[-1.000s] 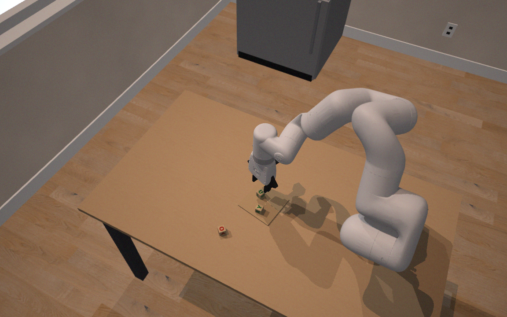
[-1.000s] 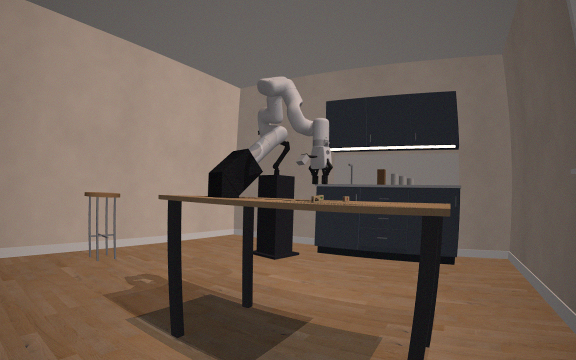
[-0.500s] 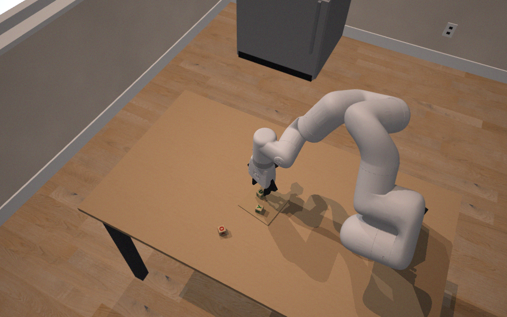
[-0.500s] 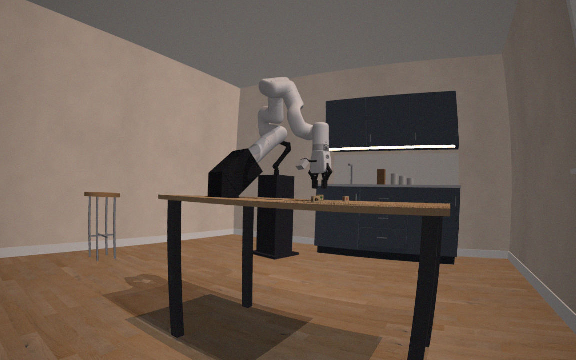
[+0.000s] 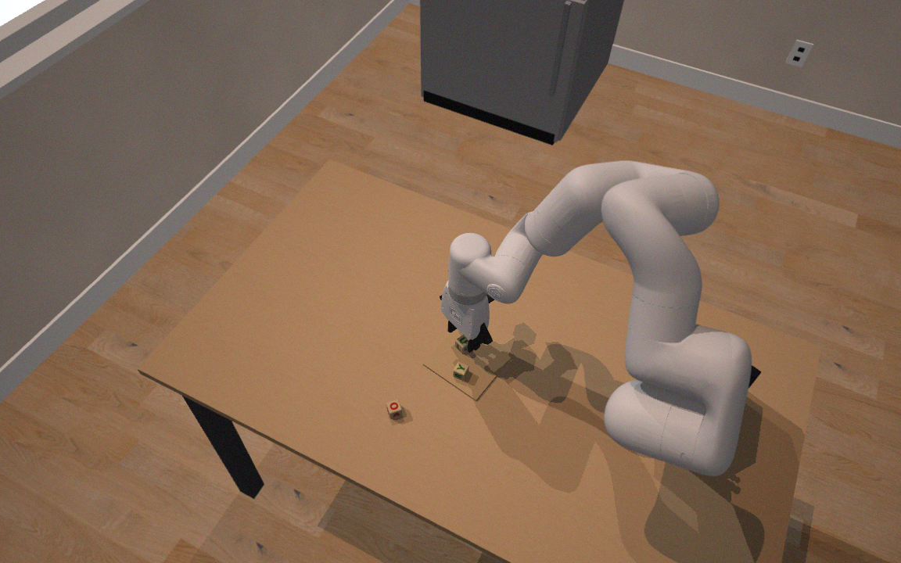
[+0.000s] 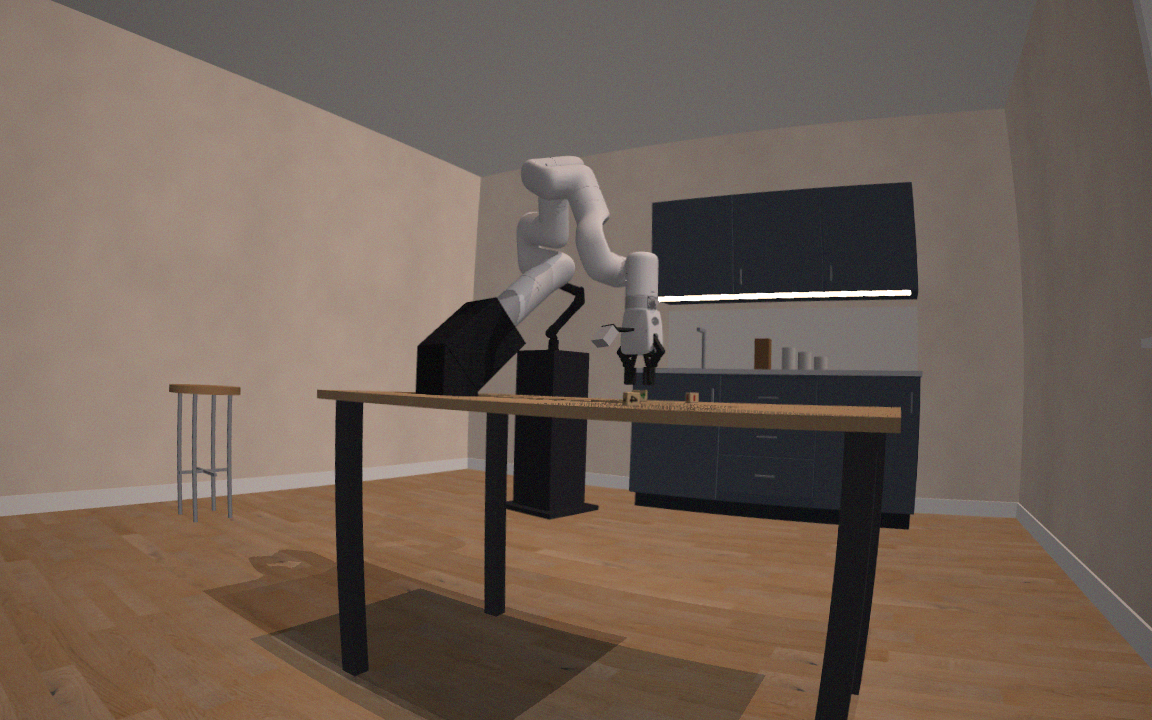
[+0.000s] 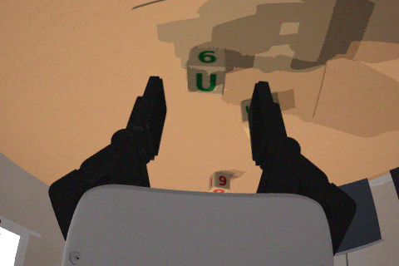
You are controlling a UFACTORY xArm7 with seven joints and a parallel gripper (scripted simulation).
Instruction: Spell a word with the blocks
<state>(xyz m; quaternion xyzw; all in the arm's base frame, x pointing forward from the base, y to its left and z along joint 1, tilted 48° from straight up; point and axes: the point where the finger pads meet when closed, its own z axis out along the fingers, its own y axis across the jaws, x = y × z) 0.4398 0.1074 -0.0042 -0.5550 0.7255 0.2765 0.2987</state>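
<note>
Our gripper [image 7: 206, 108] hangs low over the table [image 5: 285, 314], fingers parted and holding nothing. We see the U block [image 7: 206, 75] resting on the mat just beyond the fingertips, between their lines, with the Y block [image 5: 463, 371] on the same mat

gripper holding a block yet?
No: in the wrist view the gripper is open, and the U block sits on the mat beyond its fingertips.

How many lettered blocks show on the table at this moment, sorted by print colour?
Green print: 2 (U block, Y block)
Red print: 1 (O block)
Total: 3; no fourth block is visible in any view.
</note>
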